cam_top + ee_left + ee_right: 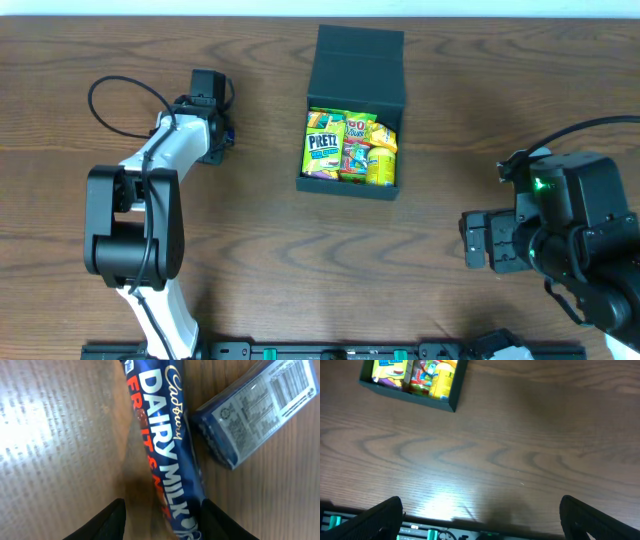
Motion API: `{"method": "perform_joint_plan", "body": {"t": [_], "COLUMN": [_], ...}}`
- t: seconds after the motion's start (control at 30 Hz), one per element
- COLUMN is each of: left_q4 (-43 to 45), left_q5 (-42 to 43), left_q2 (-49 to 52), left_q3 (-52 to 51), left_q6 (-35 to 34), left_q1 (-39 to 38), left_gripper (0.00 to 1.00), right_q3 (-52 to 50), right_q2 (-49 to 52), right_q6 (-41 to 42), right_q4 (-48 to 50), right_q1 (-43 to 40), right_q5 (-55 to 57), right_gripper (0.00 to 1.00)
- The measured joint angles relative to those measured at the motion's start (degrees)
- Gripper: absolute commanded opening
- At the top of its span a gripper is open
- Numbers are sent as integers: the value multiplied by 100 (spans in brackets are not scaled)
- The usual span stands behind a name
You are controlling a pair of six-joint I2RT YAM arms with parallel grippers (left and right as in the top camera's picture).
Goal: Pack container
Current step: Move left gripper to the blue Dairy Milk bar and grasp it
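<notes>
Places the lid-open, snack-filled container (356,62) mid-worktop (300,260) near the far edge, well right of the left pincer (162,521) spread astride a Cadbury Dairy Milk bar (162,445), with bare wood stretching toward the released right pincer (480,512).

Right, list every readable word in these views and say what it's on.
"Cadbury": chocolate bar, gold script.
"DAIRY MILK": same bar, white.
"FRUIT &": same bar, orange, rest hidden.
"PRETZ": yellow-green packet in the container.
Printed panel on the dark packet: too small to read.
Other snack packets: blurred.
</notes>
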Motion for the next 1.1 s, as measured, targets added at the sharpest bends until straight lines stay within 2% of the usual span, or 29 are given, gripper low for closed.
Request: {"method": "perform_joint_plan", "body": {"t": [0.1, 0.53, 0.7, 1.0, 1.1], "left_q4": [72, 190, 199, 197, 118], "left_q5": [46, 63, 63, 166, 304], "left_q2": [2, 76, 107, 118, 116], "left_q3": [-2, -2, -2, -2, 9], "left_q6": [15, 201, 295, 608, 754], "left_q1": [42, 173, 199, 223, 251], "left_gripper": [45, 45, 29, 17, 7], "right_q3": [0, 0, 0, 0, 0], "right_q2": [0, 0, 0, 0, 0], "right_q6": [0, 2, 0, 0, 2], "right_q4": [0, 0, 0, 0, 0], "right_q1": [0, 0, 0, 0, 0], "right_q5": [0, -2, 0, 0, 0], "right_gripper": [99, 99, 99, 99, 99]}}
